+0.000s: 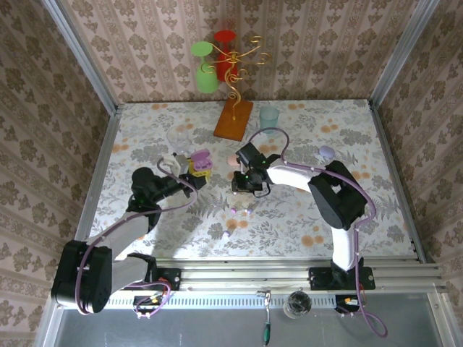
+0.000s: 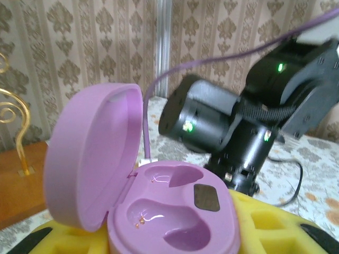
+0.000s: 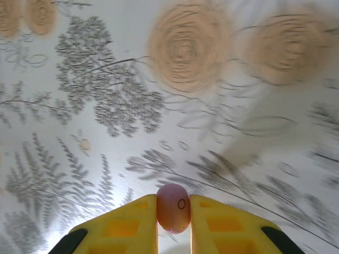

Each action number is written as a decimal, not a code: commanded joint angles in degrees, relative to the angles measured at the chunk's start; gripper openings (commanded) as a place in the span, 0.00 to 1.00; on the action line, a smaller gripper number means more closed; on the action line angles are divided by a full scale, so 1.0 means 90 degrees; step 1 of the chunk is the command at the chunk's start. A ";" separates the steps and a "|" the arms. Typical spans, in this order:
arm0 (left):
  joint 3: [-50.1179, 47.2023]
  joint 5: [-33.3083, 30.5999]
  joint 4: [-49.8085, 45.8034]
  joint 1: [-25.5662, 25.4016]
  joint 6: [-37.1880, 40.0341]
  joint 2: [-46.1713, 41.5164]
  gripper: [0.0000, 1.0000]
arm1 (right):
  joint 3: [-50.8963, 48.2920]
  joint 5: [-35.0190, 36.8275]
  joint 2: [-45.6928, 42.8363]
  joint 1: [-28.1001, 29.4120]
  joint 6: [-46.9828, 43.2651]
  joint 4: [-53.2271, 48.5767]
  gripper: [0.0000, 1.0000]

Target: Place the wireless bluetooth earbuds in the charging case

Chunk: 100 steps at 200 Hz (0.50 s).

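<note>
Now the right gripper [image 3: 173,207] is clamped on a small pinkish earbud [image 3: 172,211], the bud pinched upright between its yellow fingers [image 3: 127,228] over the floral table [image 3: 106,106]. Nearby, the left gripper [image 2: 175,235] is clamped on the purple charging case [image 2: 180,211], its lid [image 2: 90,159] swung open

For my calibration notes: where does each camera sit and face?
Top external: above, behind the bases, looking down at the table; both arms show.
Left wrist: faces the right arm; left fingers hold the purple case.
Right wrist: faces down at the table; right fingers pinch an earbud.
Shared: top and left wrist show the case.
</note>
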 commanded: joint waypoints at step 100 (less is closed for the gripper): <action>0.0373 -0.0131 -0.0742 -0.0387 0.0816 0.0426 0.34 | -0.0174 0.3283 -0.0881 0.0203 -0.0480 -0.2285 0.21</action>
